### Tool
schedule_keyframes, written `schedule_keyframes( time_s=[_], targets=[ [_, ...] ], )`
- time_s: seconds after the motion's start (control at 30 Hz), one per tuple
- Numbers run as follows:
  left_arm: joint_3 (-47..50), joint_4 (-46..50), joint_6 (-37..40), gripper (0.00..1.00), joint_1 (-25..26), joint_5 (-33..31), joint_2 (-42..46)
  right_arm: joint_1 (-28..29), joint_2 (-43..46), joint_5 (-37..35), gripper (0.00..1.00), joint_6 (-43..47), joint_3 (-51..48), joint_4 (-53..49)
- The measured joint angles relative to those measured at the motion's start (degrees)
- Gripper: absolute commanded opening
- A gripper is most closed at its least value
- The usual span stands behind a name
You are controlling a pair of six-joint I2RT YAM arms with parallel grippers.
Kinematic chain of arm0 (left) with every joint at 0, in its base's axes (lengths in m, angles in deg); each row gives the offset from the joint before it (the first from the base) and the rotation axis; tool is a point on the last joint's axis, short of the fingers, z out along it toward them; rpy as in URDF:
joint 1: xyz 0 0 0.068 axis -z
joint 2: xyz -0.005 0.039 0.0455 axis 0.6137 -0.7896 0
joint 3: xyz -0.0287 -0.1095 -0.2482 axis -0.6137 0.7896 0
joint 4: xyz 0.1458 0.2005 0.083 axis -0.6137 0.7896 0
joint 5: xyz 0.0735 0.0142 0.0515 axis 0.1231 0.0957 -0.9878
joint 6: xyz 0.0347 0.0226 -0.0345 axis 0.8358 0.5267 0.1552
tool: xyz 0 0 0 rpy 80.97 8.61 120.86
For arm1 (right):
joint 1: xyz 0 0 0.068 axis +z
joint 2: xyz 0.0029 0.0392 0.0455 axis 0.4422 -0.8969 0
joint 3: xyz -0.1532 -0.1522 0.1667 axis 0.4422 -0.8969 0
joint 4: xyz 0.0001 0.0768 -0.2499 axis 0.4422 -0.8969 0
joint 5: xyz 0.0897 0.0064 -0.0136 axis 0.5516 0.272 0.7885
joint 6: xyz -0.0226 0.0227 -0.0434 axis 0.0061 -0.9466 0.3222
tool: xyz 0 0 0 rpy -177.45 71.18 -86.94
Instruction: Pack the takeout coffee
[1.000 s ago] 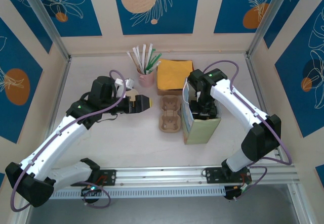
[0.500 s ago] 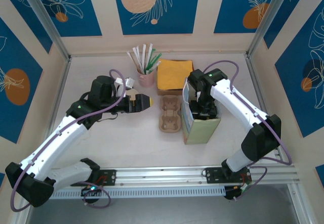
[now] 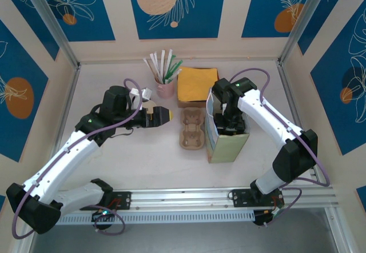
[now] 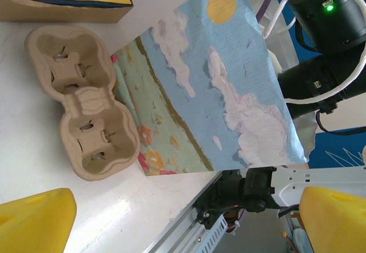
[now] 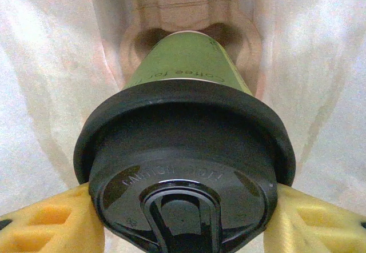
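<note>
The takeout coffee point(image 5: 183, 64), an olive-green cup with a black lid point(image 5: 183, 161), stands deep inside the paper bag point(image 3: 227, 144). Its base is set in a well of a cardboard carrier point(image 5: 183, 7) at the bag's bottom. My right gripper point(image 5: 183, 221) reaches down into the bag point(image 3: 231, 128), its yellow fingers point(image 5: 46, 224) shut on the cup's lid just above its rim. My left gripper point(image 3: 163, 116) hovers open to the left of a second, empty cup carrier point(image 3: 193, 128) on the table. Its yellow fingertips point(image 4: 34, 221) stand wide apart with nothing between them.
A pink cup of straws point(image 3: 166, 84) and a box of yellow napkins point(image 3: 197, 85) stand at the back. The bag's printed side point(image 4: 229, 93) rises right beside the empty carrier point(image 4: 80, 101). An aluminium rail point(image 3: 183, 199) runs along the near edge.
</note>
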Motion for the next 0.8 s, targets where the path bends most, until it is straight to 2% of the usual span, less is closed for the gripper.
schedule_keyframes(
  time_s=[0.8],
  targets=[
    [0.00, 0.00, -0.26, 1.00, 0.00, -0.02, 0.00, 0.11, 0.76, 0.39, 0.57, -0.17, -1.18, 0.00]
  ],
)
